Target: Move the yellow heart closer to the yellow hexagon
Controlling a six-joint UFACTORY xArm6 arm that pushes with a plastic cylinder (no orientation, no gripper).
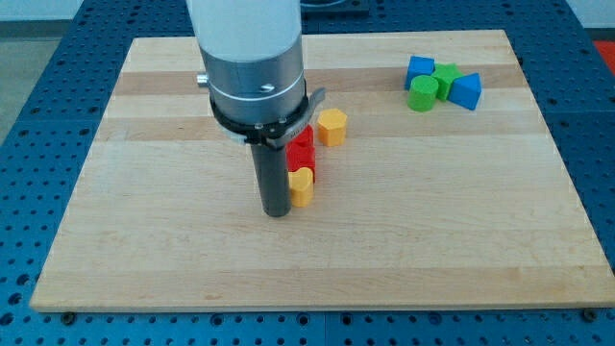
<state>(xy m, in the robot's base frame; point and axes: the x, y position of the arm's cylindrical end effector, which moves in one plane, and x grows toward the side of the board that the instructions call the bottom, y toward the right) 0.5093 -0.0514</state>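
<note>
The tip [277,211] is seen resting on the wooden worktop [144,250], touching the left side of the yellow heart [302,186]. No pincer is carried, so no released or clenched state applies. Two red blocks [302,152] are partly hidden behind the rod; their shapes cannot be made out. The yellow hexagon [332,126] stands just beyond them. At the view's top right, blue [420,68], green [423,93], green [446,77] and blue [466,90] blocks are clustered, overlapping.
</note>
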